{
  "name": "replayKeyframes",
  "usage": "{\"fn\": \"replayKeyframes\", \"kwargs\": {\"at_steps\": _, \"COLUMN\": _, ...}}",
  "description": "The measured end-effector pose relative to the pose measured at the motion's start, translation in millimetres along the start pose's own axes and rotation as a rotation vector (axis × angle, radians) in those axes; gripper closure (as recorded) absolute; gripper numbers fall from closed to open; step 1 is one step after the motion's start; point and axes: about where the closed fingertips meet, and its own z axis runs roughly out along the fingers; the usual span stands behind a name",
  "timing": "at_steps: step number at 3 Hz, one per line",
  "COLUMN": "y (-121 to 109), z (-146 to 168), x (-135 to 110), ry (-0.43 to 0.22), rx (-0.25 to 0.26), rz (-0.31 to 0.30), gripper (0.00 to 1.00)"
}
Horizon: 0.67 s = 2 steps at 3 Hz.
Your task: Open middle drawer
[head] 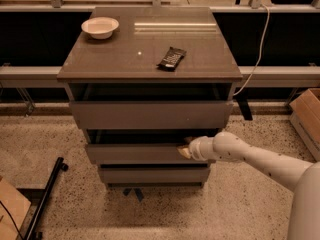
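The middle drawer (135, 153) is a plain grey-brown front panel of medium width, between a wider top drawer (150, 114) and a narrower bottom drawer (152, 174). It stands out a little, with a dark gap above its top edge. The top drawer also stands out, with a dark opening above it. My gripper (184, 150) is at the right end of the middle drawer's top edge, touching the panel. My white arm (250, 156) comes in from the lower right.
On the cabinet top (105, 59) sit a white bowl (100, 27) at the back left and a dark remote-like object (172, 58) near the middle. A cardboard box (307, 116) is at the right, a black pole (45, 199) on the floor at the left.
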Motion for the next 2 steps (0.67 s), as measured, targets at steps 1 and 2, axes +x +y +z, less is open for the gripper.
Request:
{"fn": "replayKeyframes", "kwargs": {"at_steps": 1, "y": 0.0, "z": 0.0, "x": 0.0, "ry": 0.0, "rx": 0.0, "rz": 0.0, "gripper": 0.26}}
{"fn": "replayKeyframes", "kwargs": {"at_steps": 2, "y": 0.1, "z": 0.1, "x": 0.0, "ry": 0.0, "rx": 0.0, "rz": 0.0, "gripper": 0.03}}
